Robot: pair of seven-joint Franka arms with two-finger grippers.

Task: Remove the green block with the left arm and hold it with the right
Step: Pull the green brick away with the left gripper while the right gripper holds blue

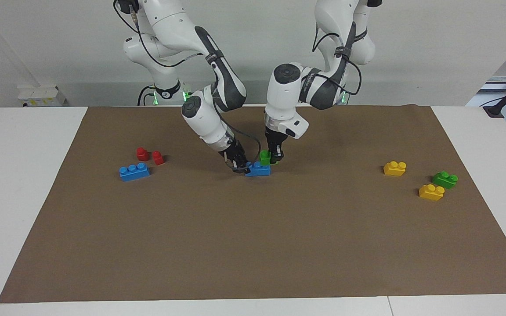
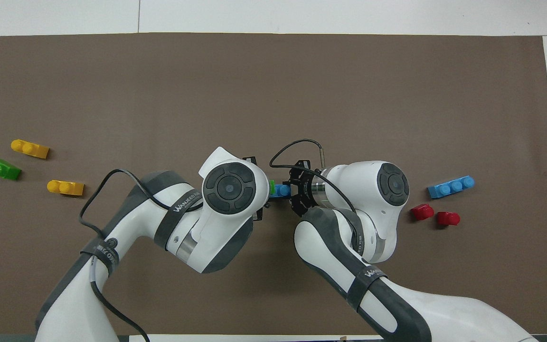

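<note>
Brown matting covers the table; left end effector (image 1: 274,158) pinches the green block (image 1: 265,157), lifted clear, while right end effector (image 1: 238,165) clamps the blue brick (image 1: 258,169) below.

White table (image 1: 24,175) under brown mat (image 1: 253,245), perhaps paper; scattered bricks.

Mat (image 1: 253,245) bare mid-table; bricks clustered at both ends; arms crowd centre.

A: Colours logged? Green block (image 1: 265,157) bright green, blue brick (image 1: 258,169) beneath it.
B: Confirmed. Brown mat (image 1: 253,245) on white counter (image 1: 20,175). Yellow bricks (image 1: 395,168), red pieces (image 1: 142,153) noted. Arms (image 1: 209,123) white, dark grey joints; pincers black.
</note>
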